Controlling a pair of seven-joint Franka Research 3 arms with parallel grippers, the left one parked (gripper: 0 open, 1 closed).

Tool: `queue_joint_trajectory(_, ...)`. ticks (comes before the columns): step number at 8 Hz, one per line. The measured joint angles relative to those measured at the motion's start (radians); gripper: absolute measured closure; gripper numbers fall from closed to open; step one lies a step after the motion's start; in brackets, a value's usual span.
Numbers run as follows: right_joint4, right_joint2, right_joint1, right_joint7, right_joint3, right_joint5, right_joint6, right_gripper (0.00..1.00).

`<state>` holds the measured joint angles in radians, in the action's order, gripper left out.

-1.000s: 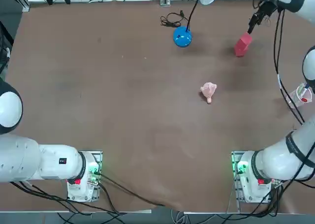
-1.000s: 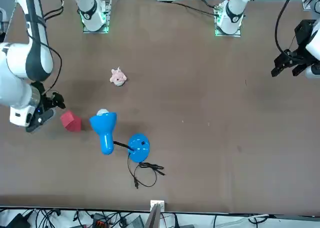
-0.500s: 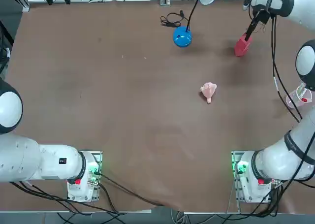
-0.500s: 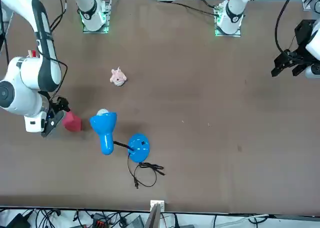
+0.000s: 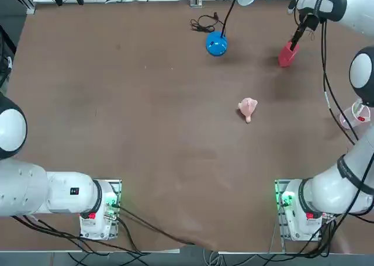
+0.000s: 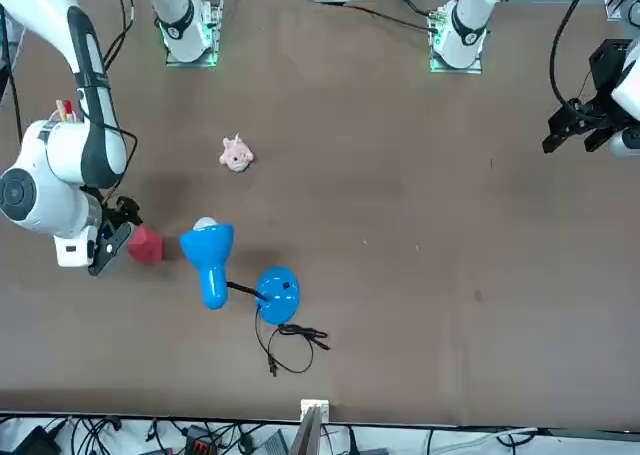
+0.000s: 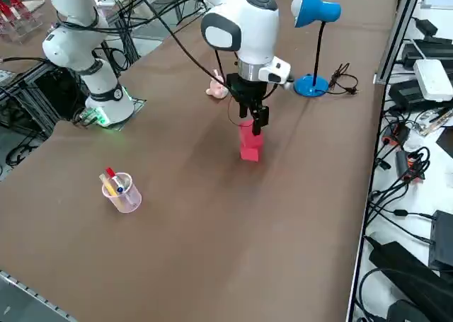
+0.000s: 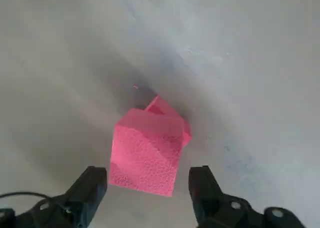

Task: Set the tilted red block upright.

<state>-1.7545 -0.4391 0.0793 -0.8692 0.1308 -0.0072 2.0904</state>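
Your right gripper (image 8: 148,172), its two black fingers spread wide and holding nothing, has moved in to the matte red block (image 8: 142,155). The block leans just ahead of the fingertips, lined up between them, with a gap at each side in the wrist view. For the task, this looks like the end of the approach: the block has yet to be gripped and set upright. You would probably lower a little, close gently, then turn it; closing on the slant could make it slip or twist. A smaller red wedge shows behind its pitted face; you cannot tell whether that is a separate piece.

Compared with one second ago, the hand has come down a little and turned slightly; the last half second brings only a slight shift. The block stays where it was, still tilted.

Farther out, to the gripper's left, stands a blue lamp (image 7: 316,9) with a round base. Left and back toward your bases lies a pale pink lumpy toy (image 5: 247,107). Right and back is a translucent pink cup of pens (image 7: 124,200).
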Motion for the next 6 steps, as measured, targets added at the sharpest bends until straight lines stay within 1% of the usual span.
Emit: queue_joint_trajectory(6, -0.007, -0.008, 0.002, 0.124, 0.0, 0.001, 0.007, 0.01)
